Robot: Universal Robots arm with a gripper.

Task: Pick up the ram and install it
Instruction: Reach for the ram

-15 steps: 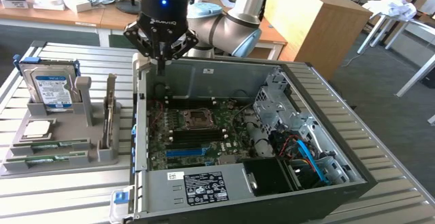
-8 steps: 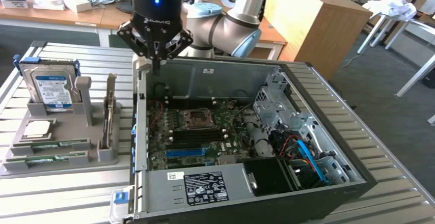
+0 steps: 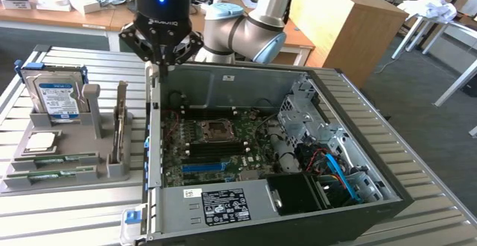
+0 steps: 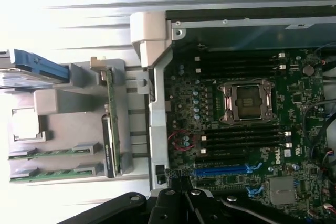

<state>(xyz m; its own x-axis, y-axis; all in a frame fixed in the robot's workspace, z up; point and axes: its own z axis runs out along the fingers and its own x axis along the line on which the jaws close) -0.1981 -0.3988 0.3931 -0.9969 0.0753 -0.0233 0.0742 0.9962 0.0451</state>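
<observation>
- Gripper [image 3: 160, 68]: you see its fingers pressed together and empty. It hangs over the far end of the open computer case [image 3: 223, 86], at the wall on the exterior view's left.
- Ram [image 3: 58, 159]: it rests on edge in a slot of the grey holder [image 3: 119, 170], outside the case, with a second like stick [image 3: 53, 174] just beside it.
- Relation: from the claw, the ram lies well apart, towards the exterior view's left and nearer that camera. Its long axis runs across that view, roughly square to the case wall.
</observation>
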